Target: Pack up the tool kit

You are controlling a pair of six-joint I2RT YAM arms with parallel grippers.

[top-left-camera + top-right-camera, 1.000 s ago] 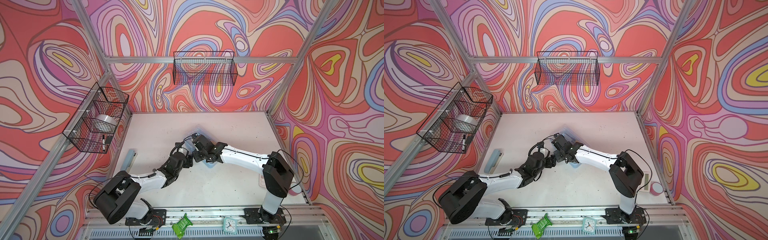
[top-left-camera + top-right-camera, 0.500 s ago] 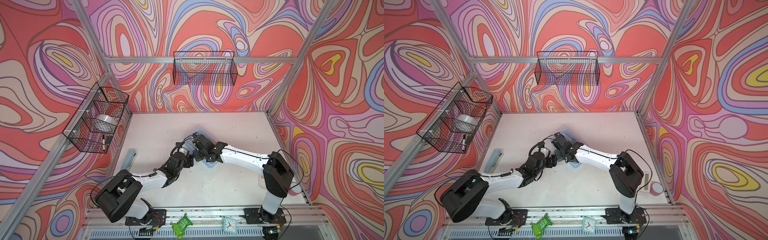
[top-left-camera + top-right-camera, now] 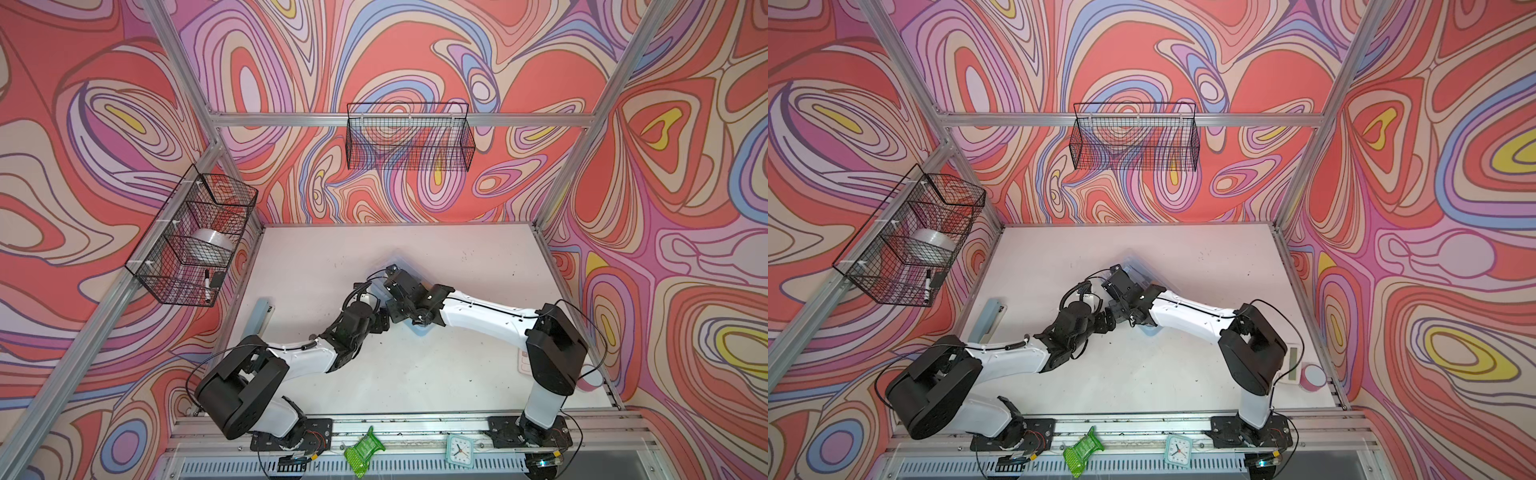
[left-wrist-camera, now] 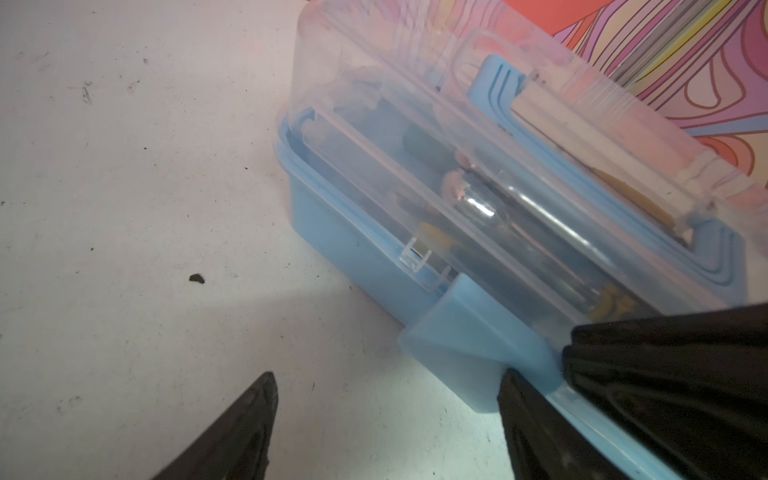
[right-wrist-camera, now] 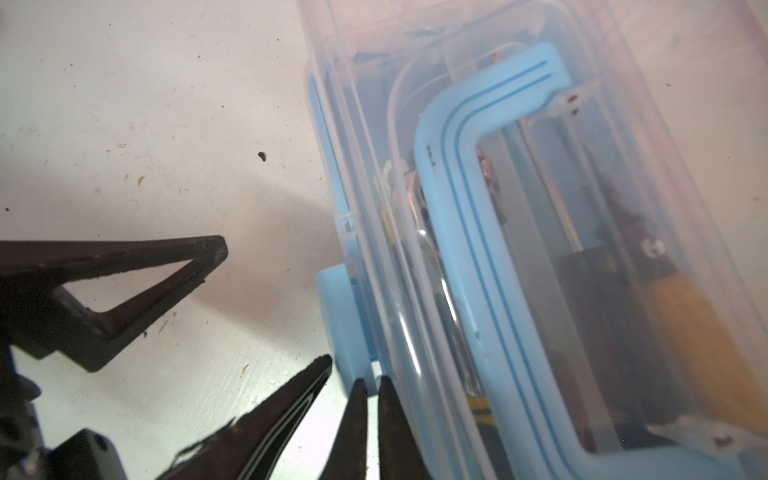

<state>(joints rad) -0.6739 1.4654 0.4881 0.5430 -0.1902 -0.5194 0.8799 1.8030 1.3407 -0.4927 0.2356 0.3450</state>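
1. The tool kit (image 3: 1140, 266) sits just past the centre of the table (image 3: 415, 374) toward 12 o'clock in both top views, mostly hidden under the two wrists.
2. Its light blue box (image 4: 353, 253) has the clear lid (image 4: 374, 83) down on it, and the blue handle (image 5: 457, 257) lies flat on the lid.
3. Through the lid show a bright metal shaft (image 4: 482, 208) and a yellow-orange grip (image 5: 698, 353). The other dark tools are too blurred to name.
4. The left gripper (image 4: 388, 376) is released, its jaws wide apart and holding nothing. One fingertip touches the blue latch (image 4: 461, 332) on the box's side.
5. The right gripper (image 5: 372, 380) is clenched with nothing visible between its fingers. Its tips sit at the lid's edge, just beside the latch.
6. On the wall at 9 o'clock, a wire basket (image 3: 183, 249) holds a tape roll (image 3: 212, 245) and a marker (image 3: 206, 286).
7. Compared with a second ago, the left arm has shifted slightly toward the kit in the top views, while the right arm and the kit are about where they were.
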